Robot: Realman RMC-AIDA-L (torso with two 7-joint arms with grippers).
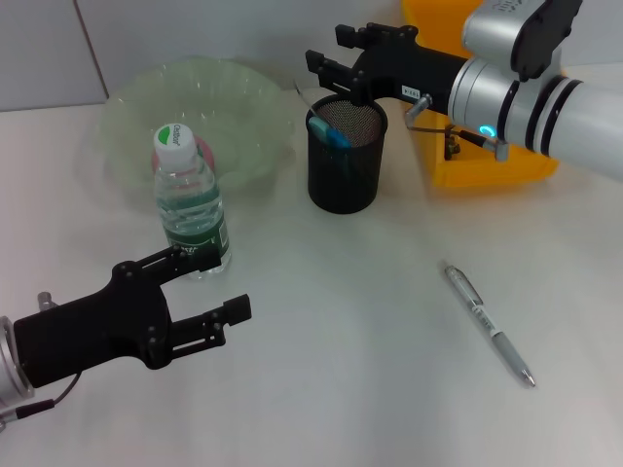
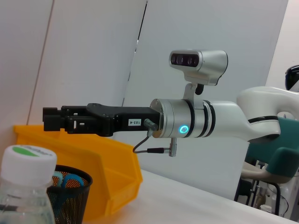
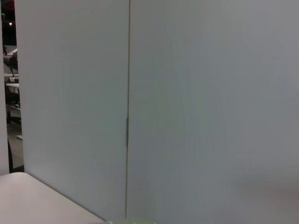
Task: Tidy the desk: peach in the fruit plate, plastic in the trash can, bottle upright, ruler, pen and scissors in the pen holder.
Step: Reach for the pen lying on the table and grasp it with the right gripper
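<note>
Nearby, bottle (image 1: 190, 199) fronts plate (image 1: 248, 117); pen (image 1: 489, 325) lies apart.

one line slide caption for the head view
Right claw above the pen holder; pen lies on the desk.

We see plain white counter (image 1: 341, 341), matte, evenly lit. Pale grey wall panels (image 3: 210, 93) behind, split by thin vertical seam (image 3: 127, 116). Teal chair (image 2: 275, 163) at room's edge. Dim room corner (image 3: 8, 70) visible past panel end.
</note>
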